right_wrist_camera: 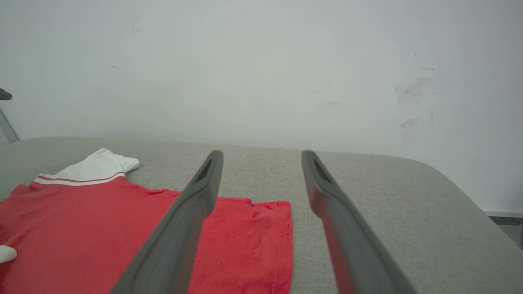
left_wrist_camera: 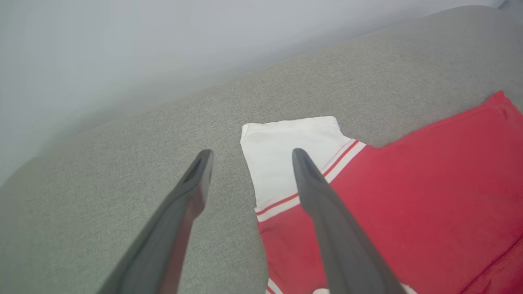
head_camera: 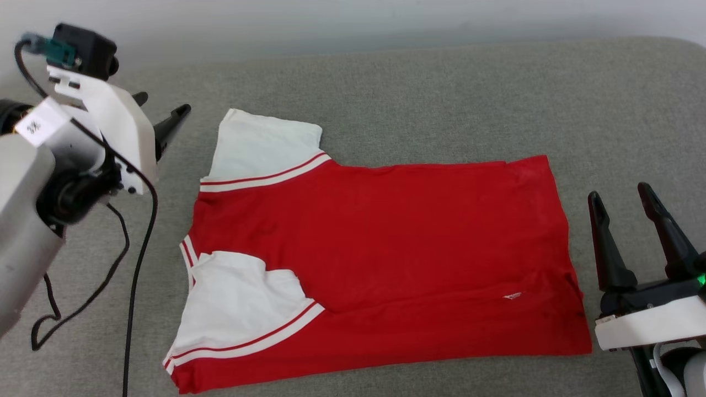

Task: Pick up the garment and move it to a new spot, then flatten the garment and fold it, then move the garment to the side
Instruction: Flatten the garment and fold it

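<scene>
On the counter [head_camera: 441, 82], red shirt [head_camera: 386, 237] lies flat, one sleeve [head_camera: 242, 298] folded over its body; left hand [head_camera: 162, 105] and right hand [head_camera: 619, 192] both spread, empty, flanking it.

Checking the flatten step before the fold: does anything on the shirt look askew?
Yes. The garment lies mostly flat, but its near sleeve is folded inward over the red body, while the far sleeve sticks out.

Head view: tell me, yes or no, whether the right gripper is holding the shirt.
No, the right gripper is open and sits off to the side of the shirt, clear of the cloth.
</scene>
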Motion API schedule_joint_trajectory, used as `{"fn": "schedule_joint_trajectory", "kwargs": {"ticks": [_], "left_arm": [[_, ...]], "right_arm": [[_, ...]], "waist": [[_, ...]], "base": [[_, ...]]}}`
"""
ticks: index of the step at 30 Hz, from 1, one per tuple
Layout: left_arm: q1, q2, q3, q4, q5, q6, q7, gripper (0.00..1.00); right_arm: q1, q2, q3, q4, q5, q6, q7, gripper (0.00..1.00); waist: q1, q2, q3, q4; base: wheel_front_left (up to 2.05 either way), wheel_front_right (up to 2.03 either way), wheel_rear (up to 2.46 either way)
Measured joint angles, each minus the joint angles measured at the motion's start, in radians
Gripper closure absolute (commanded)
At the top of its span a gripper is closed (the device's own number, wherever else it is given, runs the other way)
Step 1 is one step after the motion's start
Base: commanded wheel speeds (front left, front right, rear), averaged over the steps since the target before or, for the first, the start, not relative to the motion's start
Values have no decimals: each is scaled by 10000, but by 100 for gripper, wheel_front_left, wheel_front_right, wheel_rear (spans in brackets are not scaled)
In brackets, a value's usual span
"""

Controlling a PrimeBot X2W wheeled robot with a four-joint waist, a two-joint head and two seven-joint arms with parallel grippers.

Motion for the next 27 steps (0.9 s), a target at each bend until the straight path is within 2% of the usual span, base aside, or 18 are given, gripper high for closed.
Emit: {"fn": "schedule_joint_trajectory", "kwargs": {"ticks": [9, 15, 20, 27], "left_arm": [[-2341, -426, -268, 1350, -161, -339, 2688, 0], [-3376, -627, -428, 2174, -316, -441, 4036, 0], [-3882, -713, -552, 2619, -244, -504, 4596, 0], [-4081, -715, -748, 3147, -59, -543, 4761, 0]], "right_arm": [[-444, 165, 142, -372, -192, 0, -54, 0], [-854, 182, 322, -416, -293, 0, -295, 0], [-1104, 184, 360, -376, -355, 0, -483, 0], [-1547, 337, 585, -186, -380, 0, -729, 0]], "waist": [[1, 0, 1415, -429], [2, 0, 2345, -694], [1, 0, 2971, -930], [1, -1, 3663, -1258]], "base": [[0, 0, 0], [0, 0, 0], [0, 0, 0], [0, 0, 0]]}}
